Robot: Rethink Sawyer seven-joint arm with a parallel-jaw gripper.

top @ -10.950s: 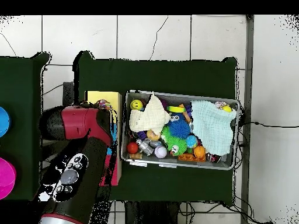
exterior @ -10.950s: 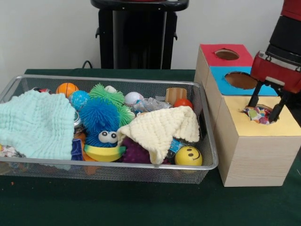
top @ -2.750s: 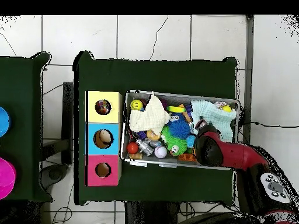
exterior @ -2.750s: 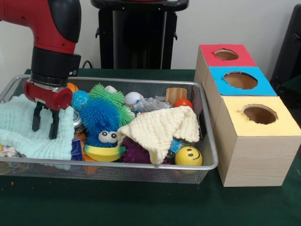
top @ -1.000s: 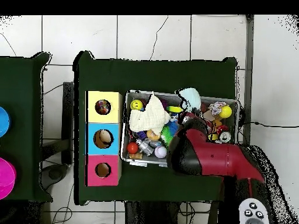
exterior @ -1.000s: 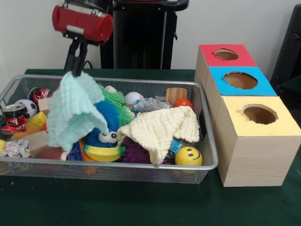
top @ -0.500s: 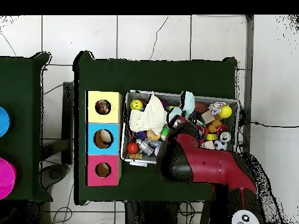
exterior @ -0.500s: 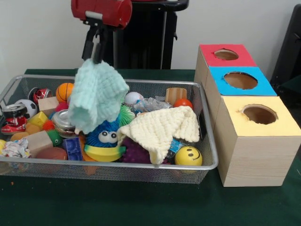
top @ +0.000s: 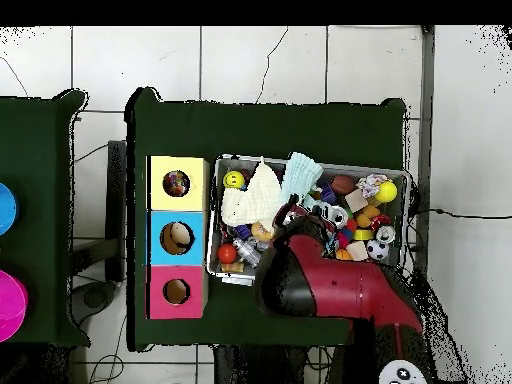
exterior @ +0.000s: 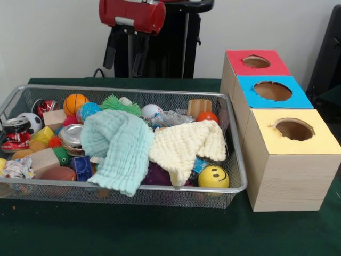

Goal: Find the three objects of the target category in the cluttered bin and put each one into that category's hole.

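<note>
1. My tool [exterior: 127, 53] hangs above the middle of the wire bin [exterior: 133, 188], its fingers spread wide apart with nothing between them.
2. Below it and toward the camera, the mint cloth [exterior: 118, 146] lies slumped over the toys; the cream cloth [exterior: 186, 144] lies beside it, on the boxes' side, their edges touching.
3. I see none of the dotted fabric pieces in either view; I judge they sit under these two cloths or among the balls [exterior: 74, 102] and blocks.
4. To search well, I'd pinch the cream cloth at its raised middle fold, lift straight up and set it on an already-checked patch, not back on unseen clutter.
5. The yellow-topped hole [exterior: 294, 129] is well off to one side of the tool, on the worktop [exterior: 160, 229]; any find must cross the bin's rim cleanly.
</note>
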